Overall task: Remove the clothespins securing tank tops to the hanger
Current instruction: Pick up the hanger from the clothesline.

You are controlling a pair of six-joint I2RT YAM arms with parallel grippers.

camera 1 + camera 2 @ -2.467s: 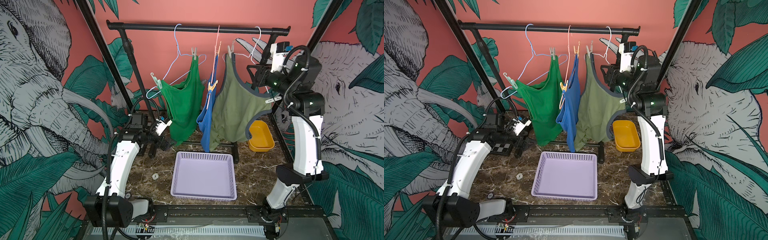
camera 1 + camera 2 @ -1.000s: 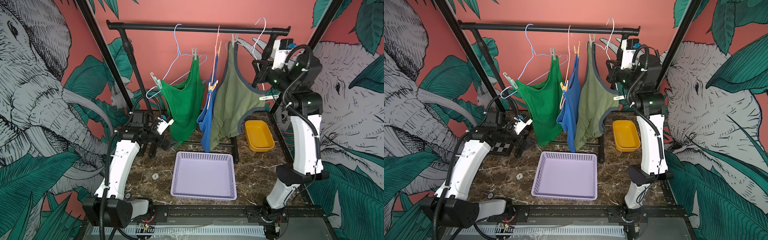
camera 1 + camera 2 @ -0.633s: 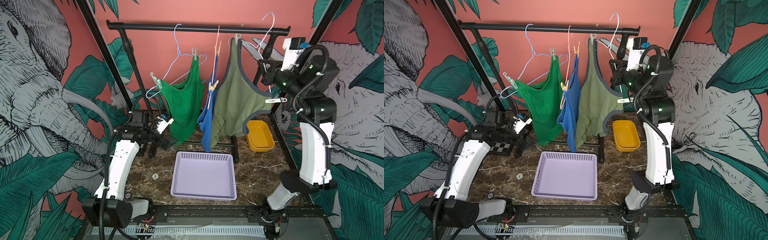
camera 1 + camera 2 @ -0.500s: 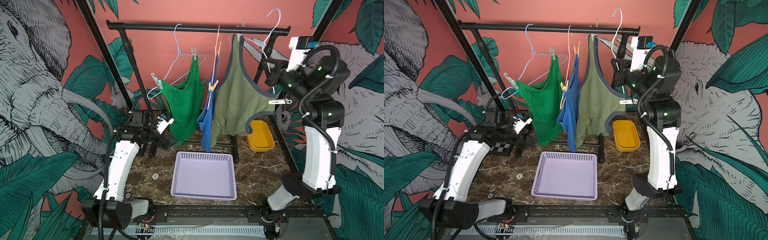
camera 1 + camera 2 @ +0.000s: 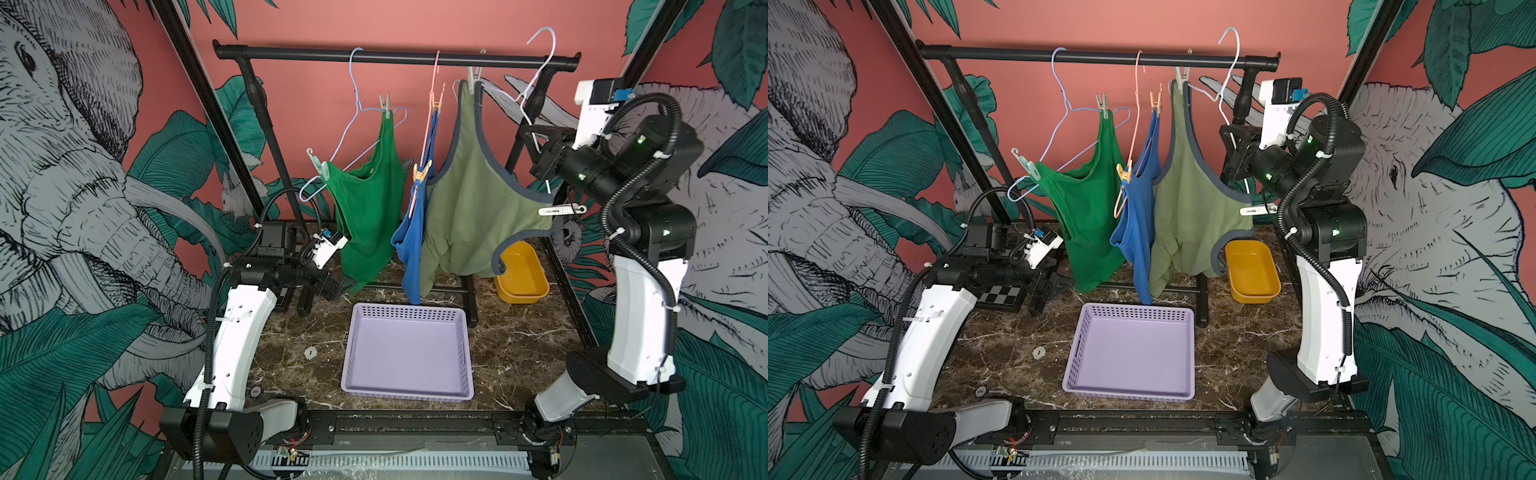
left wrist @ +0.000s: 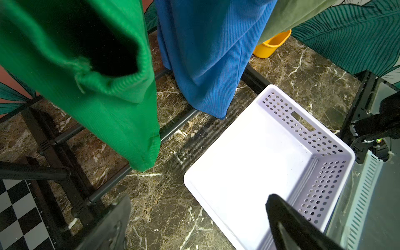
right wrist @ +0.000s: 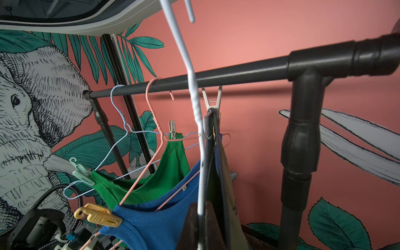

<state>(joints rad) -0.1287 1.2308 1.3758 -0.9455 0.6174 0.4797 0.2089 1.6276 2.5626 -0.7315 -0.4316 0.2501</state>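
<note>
Three tank tops hang by the black rail: green, blue and olive. My right gripper is shut on the white hanger, whose hook stands above the rail. The olive top is pinned to that hanger by a pale clothespin and a white one. A grey-beige and a mint clothespin hold the green top. An orange and a yellow one hold the blue top. My left gripper is open and empty, low beside the green hem.
A lilac perforated basket sits on the marble table under the tops. A yellow tub stands at the back right. The rack's base bar and right post are close by. A checkerboard lies at the left.
My right arm has risen and swung right with the white hanger, so its hook is now above the rail and the olive top hangs higher. The left arm's elbow has sunk a little, its gripper nearly in place.
</note>
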